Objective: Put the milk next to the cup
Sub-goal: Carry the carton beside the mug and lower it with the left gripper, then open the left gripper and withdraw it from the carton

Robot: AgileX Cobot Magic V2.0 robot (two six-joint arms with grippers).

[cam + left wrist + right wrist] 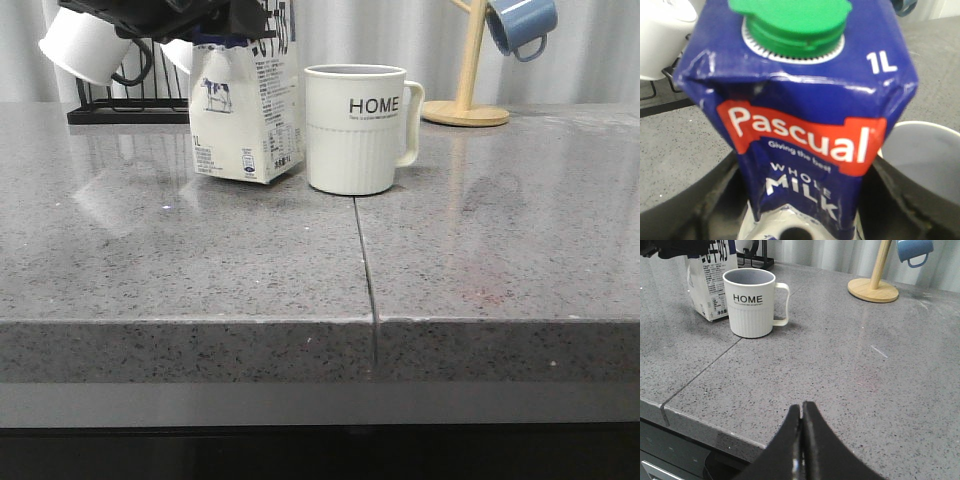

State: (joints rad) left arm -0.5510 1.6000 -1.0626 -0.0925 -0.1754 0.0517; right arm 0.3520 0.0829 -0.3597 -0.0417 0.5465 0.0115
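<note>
The milk (245, 115) is a tall carton with a dark blue top and a cream lower part with a cow picture. It stands on the grey counter, close to the left of the cup (355, 130), a narrow gap between them. The cup is a cream mug reading "HOME", its handle to the right. My left gripper (215, 25) is shut on the carton's top; in the left wrist view the black fingers (715, 200) flank the milk (800, 115), with the cup's rim (925, 150) beside it. My right gripper (801, 407) is shut and empty over the counter's front edge, well short of the cup (750, 302).
A black rack (110, 105) with white mugs (85, 45) stands behind the milk at the back left. A wooden mug tree (468, 100) with a blue mug (520, 25) stands at the back right. A seam (365, 270) runs through the counter from the cup forward.
</note>
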